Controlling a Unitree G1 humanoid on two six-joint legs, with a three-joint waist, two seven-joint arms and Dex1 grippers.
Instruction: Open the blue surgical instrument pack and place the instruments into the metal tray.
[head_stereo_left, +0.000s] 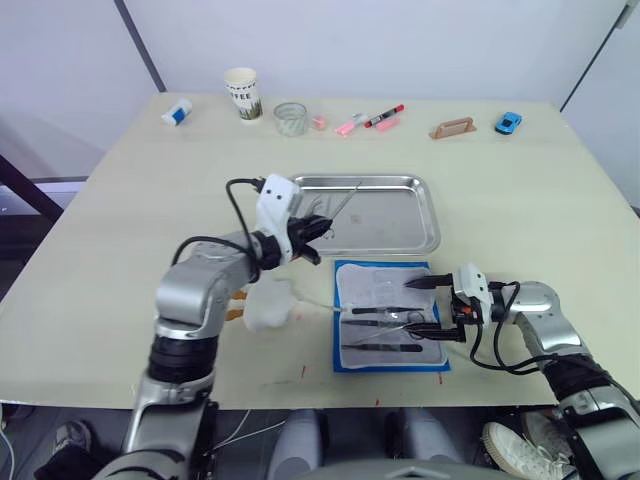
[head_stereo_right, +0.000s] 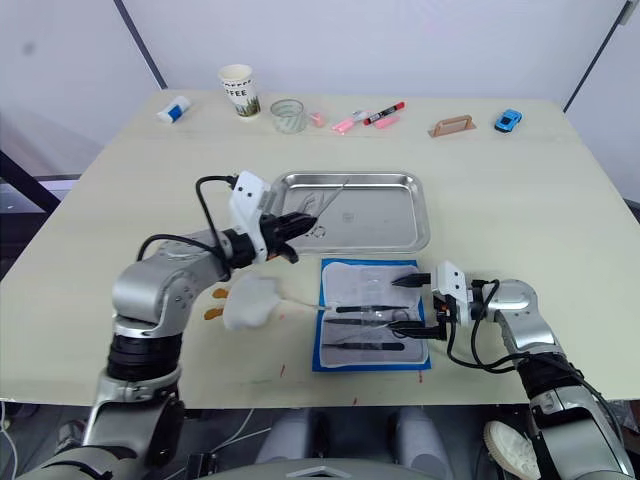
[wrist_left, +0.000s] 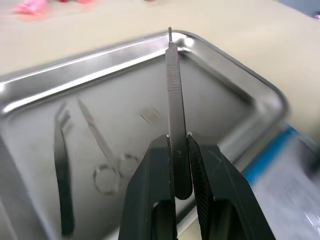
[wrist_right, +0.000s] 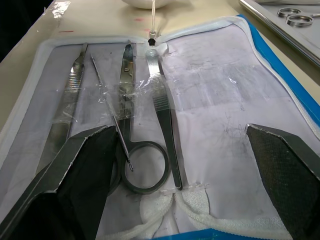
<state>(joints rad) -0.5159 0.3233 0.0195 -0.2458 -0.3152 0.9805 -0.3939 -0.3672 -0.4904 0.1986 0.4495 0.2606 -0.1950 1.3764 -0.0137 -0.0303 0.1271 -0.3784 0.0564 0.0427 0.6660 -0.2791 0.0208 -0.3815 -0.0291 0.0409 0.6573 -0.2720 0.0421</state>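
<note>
Pincer on the left arm (wrist_left: 181, 150) is clamped on a slim silvery ribbed scalpel-like handle (wrist_left: 175, 85), tip aimed toward the far rim of the shallow shiny steel tray (head_stereo_left: 430, 215), where tweezers (wrist_left: 62, 165) and ring-handled scissors (wrist_left: 107, 160) already lie. To do the drop well, I would carry it in past the rim, lower it close to the floor, then release flat, clear of the scissors. Right pincer (wrist_right: 185, 150) gapes wide, empty, above the opened blue fabric pack with pale lining (head_stereo_left: 390, 316) lying on the cream worktop (head_stereo_left: 130, 200) just beside the tray, remaining instruments (wrist_right: 125, 90) held under clear tape. Paper cup (head_stereo_left: 242, 93) bears partial lettering (seemingly "FEE")
</note>
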